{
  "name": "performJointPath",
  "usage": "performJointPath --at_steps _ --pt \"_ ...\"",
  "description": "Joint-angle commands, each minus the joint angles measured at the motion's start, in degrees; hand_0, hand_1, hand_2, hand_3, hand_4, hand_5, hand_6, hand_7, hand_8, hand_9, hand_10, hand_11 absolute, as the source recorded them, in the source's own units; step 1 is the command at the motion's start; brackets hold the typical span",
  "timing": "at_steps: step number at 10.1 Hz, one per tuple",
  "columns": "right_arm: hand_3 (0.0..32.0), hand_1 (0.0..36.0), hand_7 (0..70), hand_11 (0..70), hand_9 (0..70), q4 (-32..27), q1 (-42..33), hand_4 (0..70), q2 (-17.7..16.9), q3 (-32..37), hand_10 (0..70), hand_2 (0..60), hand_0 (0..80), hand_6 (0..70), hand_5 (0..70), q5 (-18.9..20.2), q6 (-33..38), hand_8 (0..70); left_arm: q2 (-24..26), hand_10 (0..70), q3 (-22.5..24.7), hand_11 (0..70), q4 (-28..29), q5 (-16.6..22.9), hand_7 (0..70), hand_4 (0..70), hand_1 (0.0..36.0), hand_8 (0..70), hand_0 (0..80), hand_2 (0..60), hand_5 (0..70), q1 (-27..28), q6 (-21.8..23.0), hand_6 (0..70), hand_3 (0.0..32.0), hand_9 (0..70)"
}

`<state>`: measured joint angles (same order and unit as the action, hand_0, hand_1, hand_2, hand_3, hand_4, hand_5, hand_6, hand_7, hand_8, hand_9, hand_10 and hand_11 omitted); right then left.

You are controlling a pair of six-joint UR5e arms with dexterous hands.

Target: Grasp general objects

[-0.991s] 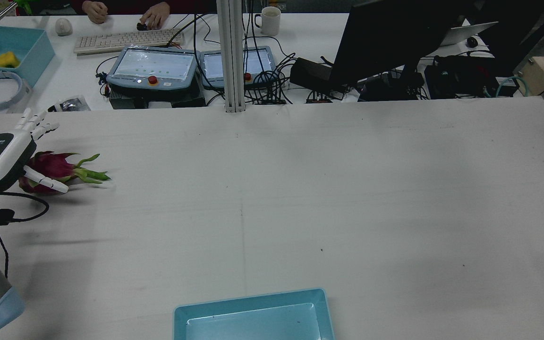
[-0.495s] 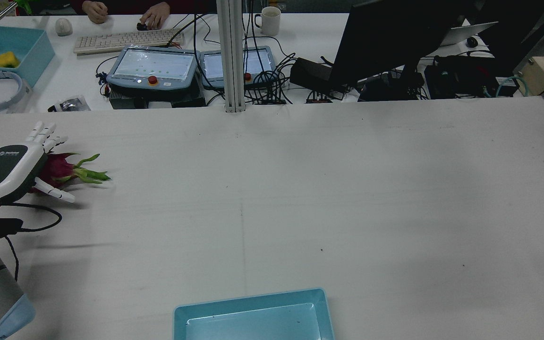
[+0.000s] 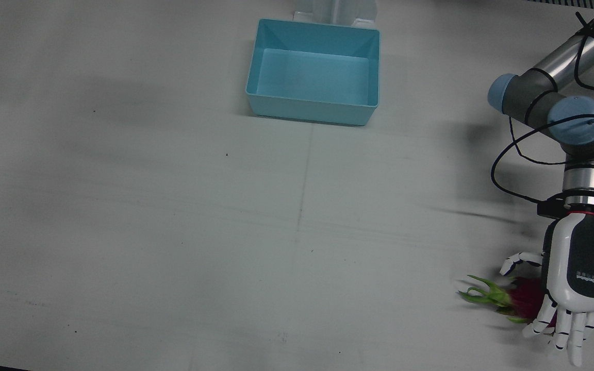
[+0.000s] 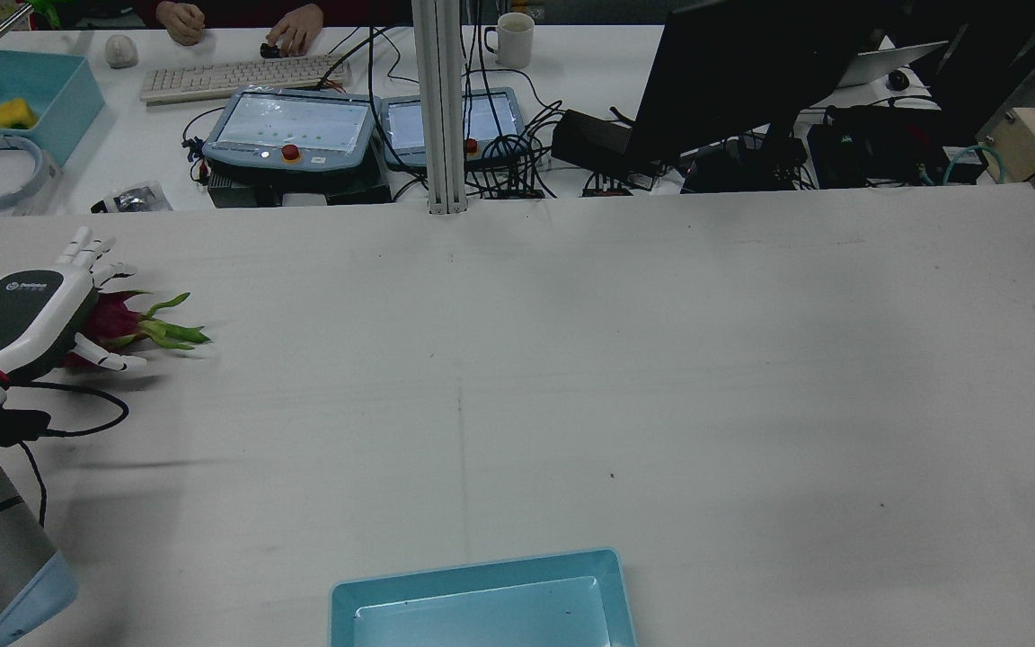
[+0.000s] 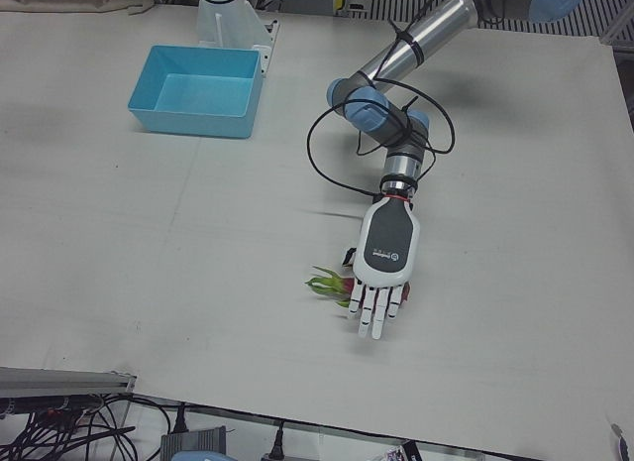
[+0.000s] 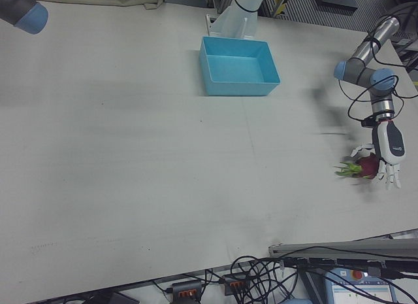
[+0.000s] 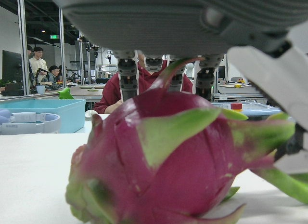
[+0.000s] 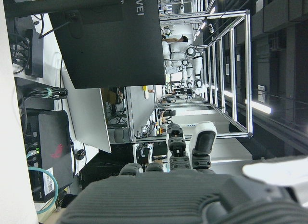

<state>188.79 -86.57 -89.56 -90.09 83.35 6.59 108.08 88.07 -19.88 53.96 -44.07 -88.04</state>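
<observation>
Your left hand (image 3: pixel 578 278) sits palm-down over the dragon fruit (image 3: pixel 526 300), out toward the operators' edge of the table (image 3: pixel 173 206) on the robot's left side; its fingers (image 3: pixel 567 330) are straight and lie side by side, reaching past the fruit's far side, while the thumb (image 3: pixel 518 259) is splayed out apart from them on the near side; the hand is starting to close around the fruit to grasp it, and you cannot tell from these views whether the palm touches it. The fruit lies on its side on the cloth, its red body mostly hidden under the palm and its green leafy tips (image 3: pixel 480 296) poking out toward the table's middle; from the left hand view the fruit (image 7: pixel 173 161) fills the frame right under the palm, with fingers (image 7: pixel 127 77) hanging down behind it. Farther off, the blue bin (image 3: pixel 315 72) stands well apart from the fruit, near the pedestals' edge at the table's centre. Your right hand (image 8: pixel 192 185) shows only in its own camera, fingers (image 8: pixel 204 142) roughly straight and close together, holding nothing, aimed at the monitor (image 8: pixel 106 36) and the room beyond; past the table's far edge, a person's hands (image 4: pixel 239 25) rest at a keyboard (image 4: pixel 239 76).
</observation>
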Motion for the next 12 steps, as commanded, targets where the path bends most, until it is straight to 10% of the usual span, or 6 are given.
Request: performJointPath --at_steps 1,5,8,9,10,12 --pt "0.0 0.0 0.0 0.0 0.0 0.0 0.0 0.0 0.0 0.0 0.0 0.0 0.0 0.0 0.0 0.1 0.0 0.0 1.0 16.6 -3.2 24.7 0.0 -1.4 44.6 58.0 30.5 19.2 49.3 60.0 50.7 -0.1 -0.1 19.1 0.0 12.3" --pt "0.0 0.0 0.0 0.0 0.0 0.0 0.0 0.0 0.0 0.0 0.0 0.0 0.0 0.0 0.0 0.0 0.0 0.0 0.9 15.6 -3.4 23.2 0.9 -1.4 42.7 55.5 28.1 18.1 48.2 60.0 44.5 -0.3 0.0 16.0 0.0 11.3" --pt "0.0 0.0 0.0 0.0 0.0 0.0 0.0 0.0 0.0 0.0 0.0 0.0 0.0 0.0 0.0 0.0 0.0 0.0 1.0 30.0 -3.5 42.7 0.5 -1.4 64.4 70.0 20.5 30.7 47.2 60.0 70.0 -0.5 0.3 28.3 0.0 29.9" --pt "0.0 0.0 0.0 0.0 0.0 0.0 0.0 0.0 0.0 0.0 0.0 0.0 0.0 0.0 0.0 0.1 0.0 0.0 1.0 43.2 -2.8 59.0 -0.8 -1.4 70.0 70.0 2.5 49.6 46.9 22.4 70.0 -0.6 0.6 45.5 0.0 55.9" --pt "0.0 0.0 0.0 0.0 0.0 0.0 0.0 0.0 0.0 0.0 0.0 0.0 0.0 0.0 0.0 0.0 0.0 0.0 1.1 56.4 -1.0 70.0 -3.0 -1.4 70.0 70.0 0.0 63.5 46.8 3.0 70.0 -1.3 0.8 58.0 0.0 70.0" --pt "0.0 0.0 0.0 0.0 0.0 0.0 0.0 0.0 0.0 0.0 0.0 0.0 0.0 0.0 0.0 0.0 0.0 0.0 0.7 63.5 7.4 70.0 -7.5 -1.1 70.0 70.0 0.0 70.0 46.5 0.0 70.0 -5.0 3.9 68.1 0.0 70.0"
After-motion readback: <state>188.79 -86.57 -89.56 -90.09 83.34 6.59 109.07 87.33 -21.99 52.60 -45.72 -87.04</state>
